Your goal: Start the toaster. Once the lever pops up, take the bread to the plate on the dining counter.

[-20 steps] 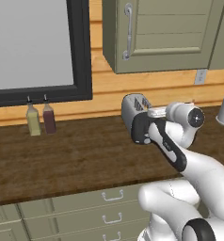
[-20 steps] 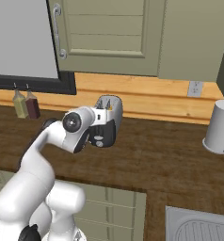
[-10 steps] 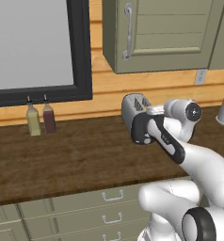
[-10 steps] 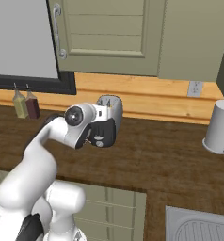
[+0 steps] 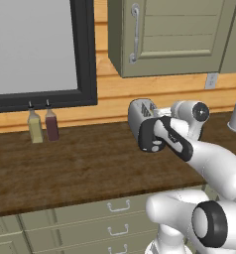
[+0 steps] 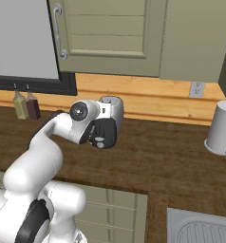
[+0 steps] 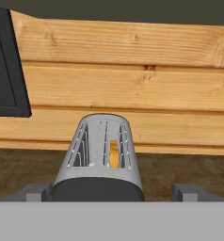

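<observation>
The toaster [image 5: 142, 119] stands at the back of the dark wood surface [image 5: 65, 168], the arm's hand at its black end. From the right, two bottles [image 6: 25, 105] stand left. Hand view: bread [image 7: 114, 154] sits in a slot; pincer [image 7: 112, 192] fingertips [image 7: 36, 192] spread wide.

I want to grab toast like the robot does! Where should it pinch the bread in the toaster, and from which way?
Probably by its top edge, coming straight down from above. The bread stands upright on its edge inside one narrow slot of the toaster, sunk low, so its flat faces are walled in. One of the fingers would go on each flat face, thin enough to slip into the slot.
</observation>
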